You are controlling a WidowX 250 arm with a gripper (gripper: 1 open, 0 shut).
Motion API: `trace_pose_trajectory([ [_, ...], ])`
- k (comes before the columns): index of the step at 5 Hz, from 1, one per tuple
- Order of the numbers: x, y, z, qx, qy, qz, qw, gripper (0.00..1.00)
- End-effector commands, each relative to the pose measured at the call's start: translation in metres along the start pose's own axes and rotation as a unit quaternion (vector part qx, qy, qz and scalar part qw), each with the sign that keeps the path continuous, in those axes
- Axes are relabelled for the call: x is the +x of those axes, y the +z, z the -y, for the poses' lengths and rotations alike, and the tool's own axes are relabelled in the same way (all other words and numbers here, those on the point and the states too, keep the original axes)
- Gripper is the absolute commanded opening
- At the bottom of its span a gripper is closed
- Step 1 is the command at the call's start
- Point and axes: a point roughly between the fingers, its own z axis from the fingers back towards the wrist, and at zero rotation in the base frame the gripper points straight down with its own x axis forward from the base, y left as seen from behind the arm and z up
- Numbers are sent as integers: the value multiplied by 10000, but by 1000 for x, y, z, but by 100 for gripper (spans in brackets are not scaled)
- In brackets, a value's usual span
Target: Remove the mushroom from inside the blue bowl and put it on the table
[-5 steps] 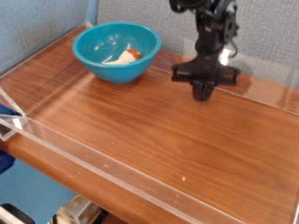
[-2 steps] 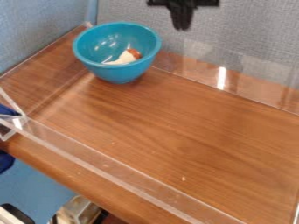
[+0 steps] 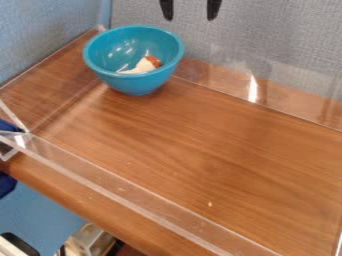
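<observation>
**Gripper lifted clear, mushroom not yet picked**

Since the earlier frame the gripper [image 3: 187,10] has risen from just above the table to the top edge of the view and shifted toward the bowl, and its jaws, shut then, now stand apart: 2 dark fingertips [image 3: 167,10] show with a clear gap between them and nothing held. Below and left sits the blue bowl [image 3: 132,58], with the mushroom [image 3: 147,64] inside, lying against the near-right wall; it is small, so its exact pose is hard to read. The table [image 3: 201,140] is bare wood. The step in hand looks like the approach. Next, the gripper must centre over the bowl, descend inside, and close on the mushroom.
</observation>
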Motion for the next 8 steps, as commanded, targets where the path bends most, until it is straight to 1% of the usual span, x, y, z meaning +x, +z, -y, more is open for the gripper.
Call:
trace_pose_trajectory([
  [1, 15, 8, -14, 50, -48, 345, 9994, 100],
  [2, 19, -5, -32, 264, -44, 311, 9992, 100],
  [3, 23, -18, -46, 447, 16, 255, 9987, 100],
  [4, 26, -18, -51, 523, -317, 235, 9979, 100],
  [5, 31, -19, -53, 627, -495, 206, 9966, 100],
  [8, 33, -37, -66, 950, -726, -16, 9928, 100],
])
